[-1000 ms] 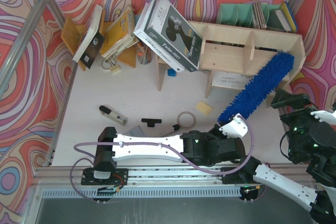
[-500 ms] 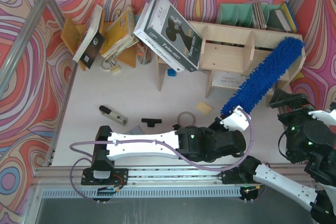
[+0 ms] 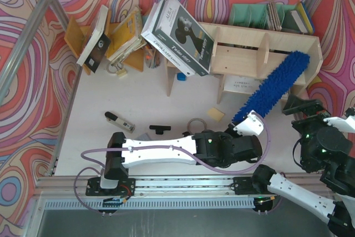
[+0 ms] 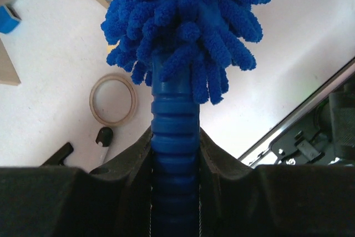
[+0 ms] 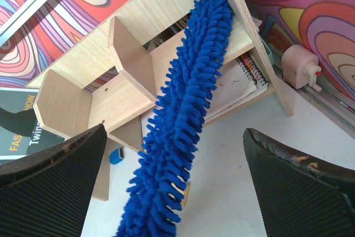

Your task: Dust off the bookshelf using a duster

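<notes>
The blue fluffy duster slants from my left gripper up to the right end of the plywood bookshelf, its tip lying against the shelf's right compartment. My left gripper is shut on the duster's ribbed blue handle, with the shaggy head above it in the left wrist view. My left gripper's jaws press both sides of the handle. My right gripper is open and empty, to the right of the duster. In the right wrist view the duster runs between the wide-apart fingers onto the bookshelf.
A large black-and-white box leans on the shelf's left end. Books lean at the back left and behind the shelf. A tape ring, marker, black part and yellow block lie on the table. Papers lie under the shelf.
The duster head swung up to the shelf's top right corner, then came back down a little along the right compartment. The left arm shifted with it. The right gripper stayed nearly still.
</notes>
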`<state>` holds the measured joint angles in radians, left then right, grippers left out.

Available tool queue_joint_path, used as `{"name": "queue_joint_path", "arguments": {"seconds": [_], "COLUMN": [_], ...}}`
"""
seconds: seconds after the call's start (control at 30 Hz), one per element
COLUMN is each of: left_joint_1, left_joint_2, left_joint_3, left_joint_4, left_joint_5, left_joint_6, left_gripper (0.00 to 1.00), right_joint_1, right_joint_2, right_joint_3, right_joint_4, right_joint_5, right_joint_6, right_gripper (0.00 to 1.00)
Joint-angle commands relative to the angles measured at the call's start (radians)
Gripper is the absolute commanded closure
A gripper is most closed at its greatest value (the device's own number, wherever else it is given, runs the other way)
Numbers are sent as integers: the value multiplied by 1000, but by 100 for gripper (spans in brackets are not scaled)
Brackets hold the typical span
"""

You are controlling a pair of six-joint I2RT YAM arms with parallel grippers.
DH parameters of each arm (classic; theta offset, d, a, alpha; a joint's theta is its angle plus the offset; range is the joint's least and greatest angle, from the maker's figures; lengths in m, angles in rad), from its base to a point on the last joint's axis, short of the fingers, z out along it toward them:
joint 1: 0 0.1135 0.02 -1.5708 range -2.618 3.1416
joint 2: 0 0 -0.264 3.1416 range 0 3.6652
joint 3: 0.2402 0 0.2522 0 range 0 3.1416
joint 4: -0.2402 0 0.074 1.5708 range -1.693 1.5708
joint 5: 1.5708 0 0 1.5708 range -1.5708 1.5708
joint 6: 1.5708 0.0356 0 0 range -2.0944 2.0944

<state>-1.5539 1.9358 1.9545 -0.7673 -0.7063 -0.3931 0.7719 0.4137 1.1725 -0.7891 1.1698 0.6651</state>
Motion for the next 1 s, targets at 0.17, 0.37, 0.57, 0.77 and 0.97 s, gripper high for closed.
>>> {"name": "queue_joint_path", "arguments": {"seconds": [0.17,0.37,0.57,0.77,0.97], "left_joint_1": [-21,-107,-140,-156,-165], "left_joint_2": [3,-64,-97,-132,-154], "left_joint_3": [-17,-97,-136,-181,-202], "left_joint_4": [-26,117,131,67,9], "left_joint_5": [32,-31,-33,-33,-72], "left_joint_6": [-26,99,91,22,-66], "left_gripper": [100,100,100,100,100], "right_joint_1": [1,1,1,1,0], "right_joint_2": [-3,-3,-2,-4,-12], "right_joint_3": [-17,-17,-17,-13,-27], "right_joint_4": [-24,-42,-50,-62,-87], "right_joint_5": [16,12,11,13,11], "right_joint_6": [35,52,62,66,108], "right_gripper": [1,1,1,1,1]}}
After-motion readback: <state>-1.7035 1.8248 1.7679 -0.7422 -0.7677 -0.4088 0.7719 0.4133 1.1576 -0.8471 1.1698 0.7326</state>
